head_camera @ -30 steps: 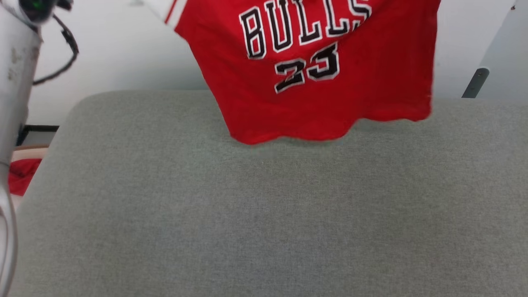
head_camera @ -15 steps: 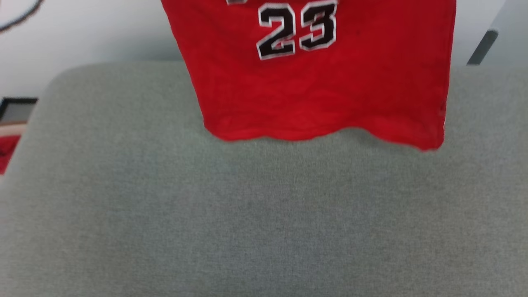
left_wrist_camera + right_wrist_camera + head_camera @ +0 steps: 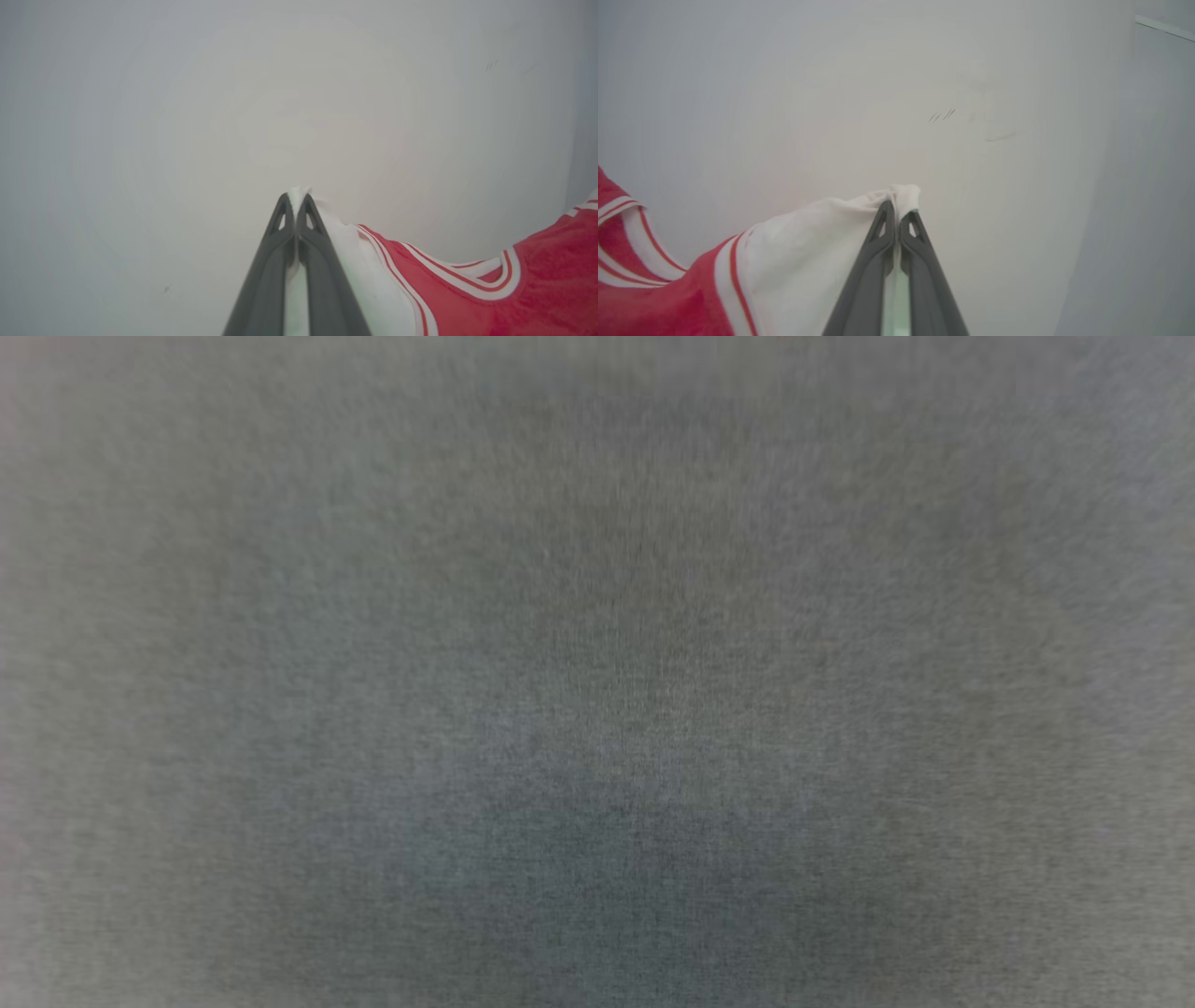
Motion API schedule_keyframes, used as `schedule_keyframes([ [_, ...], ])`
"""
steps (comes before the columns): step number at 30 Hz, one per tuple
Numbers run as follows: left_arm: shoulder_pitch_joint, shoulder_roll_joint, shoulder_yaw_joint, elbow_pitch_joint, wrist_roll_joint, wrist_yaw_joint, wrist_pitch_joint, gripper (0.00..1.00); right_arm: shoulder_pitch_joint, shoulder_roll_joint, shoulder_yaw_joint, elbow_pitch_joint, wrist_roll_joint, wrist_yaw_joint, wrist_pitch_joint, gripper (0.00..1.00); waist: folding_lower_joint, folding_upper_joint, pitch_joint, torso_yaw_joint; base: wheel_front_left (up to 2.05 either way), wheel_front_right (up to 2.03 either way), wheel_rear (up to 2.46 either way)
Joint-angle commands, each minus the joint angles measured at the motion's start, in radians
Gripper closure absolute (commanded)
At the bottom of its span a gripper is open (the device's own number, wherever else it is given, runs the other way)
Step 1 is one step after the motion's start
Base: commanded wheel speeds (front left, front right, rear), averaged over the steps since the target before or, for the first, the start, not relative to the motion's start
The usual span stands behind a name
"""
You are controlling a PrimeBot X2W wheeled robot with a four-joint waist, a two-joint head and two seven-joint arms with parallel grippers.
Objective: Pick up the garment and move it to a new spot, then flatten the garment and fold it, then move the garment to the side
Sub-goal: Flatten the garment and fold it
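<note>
The garment (image 3: 472,298), a red T-shirt with white sleeves and red-and-white striped trim, hangs stretched between my two grippers in front of a pale wall. My left gripper (image 3: 295,198) is shut on the edge of one white sleeve, a bit of white cloth poking past its fingertips. In the right wrist view the garment (image 3: 794,252) runs off to the left, and my right gripper (image 3: 896,210) is shut on the bunched edge of the other white sleeve. The striped collar shows at the inner side of each wrist view.
The head view looks straight down at the grey fabric surface (image 3: 597,672), blurred and close. A pale wall (image 3: 971,93) with a few small dark scuff marks stands behind both grippers.
The head camera has tilted down: the red shirt slid up and out of its picture, leaving the grey surface.
</note>
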Motion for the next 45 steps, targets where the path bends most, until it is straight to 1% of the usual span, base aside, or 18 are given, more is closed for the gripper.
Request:
schedule_keyframes([
  [1, -0.036, -0.006, 0.011, -0.002, -0.002, -0.002, -0.039, 1.0, -0.015, -0.007, -0.053, -0.053, -0.068, 0.0, -0.004, 1.0, 0.0, -0.0001, 0.211, 0.008, 0.0, 0.0, 0.0],
  [4, -0.079, -0.013, 0.016, -0.018, -0.015, -0.003, -0.1, 1.0, -0.019, -0.008, -0.134, -0.145, -0.185, 0.0, -0.002, 1.0, 0.0, -0.0001, 0.29, 0.032, 0.0, 0.0, 0.0],
  [7, -0.113, -0.016, 0.023, -0.046, -0.04, -0.003, -0.142, 1.0, -0.022, 0.005, -0.204, -0.211, -0.27, 0.0, -0.003, 1.0, 0.0, -0.0001, 0.36, 0.056, 0.0, 0.0, 0.0],
  [9, -0.107, -0.023, 0.017, -0.064, -0.057, -0.003, -0.156, 1.0, -0.008, 0.021, -0.24, -0.232, -0.302, 0.0, -0.003, 1.0, 0.0, -0.0001, 0.395, 0.07, 0.0, 0.0, 0.0],
  [12, -0.073, -0.027, 0.013, -0.078, -0.092, -0.003, -0.171, 1.0, 0.012, 0.048, -0.261, -0.239, -0.334, 0.0, -0.003, 1.0, 0.0, -0.0001, 0.422, 0.086, 0.0, 0.0, 0.0],
  [14, -0.052, -0.02, -0.005, -0.091, -0.097, -0.003, -0.177, 1.0, 0.028, 0.06, -0.243, -0.234, -0.347, 0.0, -0.003, 1.0, 0.0, -0.0001, 0.425, 0.092, 0.0, 0.0, 0.0],
  [19, 0.017, -0.014, -0.049, -0.097, -0.111, -0.003, -0.186, 1.0, 0.083, 0.078, -0.19, -0.193, -0.319, 0.0, -0.003, 1.0, 0.0, -0.0001, 0.389, 0.115, 0.0, 0.0, 0.0],
  [24, 0.108, -0.017, -0.095, -0.088, -0.147, -0.003, -0.186, 1.0, 0.144, 0.077, -0.128, -0.1, -0.241, 0.0, -0.003, 1.0, 0.0, -0.0001, 0.319, 0.137, 0.0, 0.0, 0.0],
  [27, 0.175, -0.019, -0.123, -0.094, -0.19, -0.003, -0.181, 1.0, 0.178, 0.069, -0.063, -0.067, -0.182, 0.0, -0.004, 1.0, 0.0, -0.0001, 0.268, 0.149, 0.0, 0.0, 0.0],
  [30, 0.242, -0.002, -0.16, -0.118, -0.225, -0.003, -0.167, 1.0, 0.226, 0.037, 0.014, -0.088, -0.113, 0.0, -0.003, 1.0, 0.0, -0.0001, 0.214, 0.155, 0.0, 0.0, 0.0],
  [32, 0.297, 0.012, -0.189, -0.152, -0.249, -0.003, -0.16, 1.0, 0.273, 0.01, 0.07, -0.126, -0.054, 0.0, -0.003, 1.0, 0.0, -0.0001, 0.173, 0.156, 0.0, 0.0, 0.0],
  [36, 0.415, 0.057, -0.251, -0.248, -0.309, -0.003, -0.13, 1.0, 0.396, -0.076, 0.154, -0.217, 0.058, 0.0, -0.003, 1.0, 0.0, -0.0001, 0.084, 0.156, 0.0, 0.0, 0.0],
  [40, 0.541, 0.115, -0.324, -0.34, -0.334, -0.003, -0.118, 1.0, 0.559, -0.163, 0.214, -0.33, 0.158, 0.0, -0.003, 1.0, 0.0, -0.0001, -0.003, 0.148, 0.0, 0.0, 0.0],
  [43, 0.638, 0.172, -0.368, -0.399, -0.341, -0.003, -0.118, 1.0, 0.693, -0.223, 0.242, -0.421, 0.209, 0.0, -0.003, 1.0, 0.0, -0.0001, -0.062, 0.138, 0.0, 0.0, 0.0],
  [44, 0.638, 0.172, -0.368, -0.399, -0.341, -0.003, -0.118, 1.0, 0.693, -0.223, 0.242, -0.421, 0.209, 0.0, -0.003, 1.0, 0.0, -0.0001, -0.062, 0.138, 0.0, 0.0, 0.0],
  [45, 0.677, 0.189, -0.378, -0.418, -0.35, -0.003, -0.119, 1.0, 0.739, -0.239, 0.248, -0.448, 0.226, 0.0, -0.003, 1.0, 0.0, -0.0001, -0.082, 0.134, 0.0, 0.0, 0.0],
])
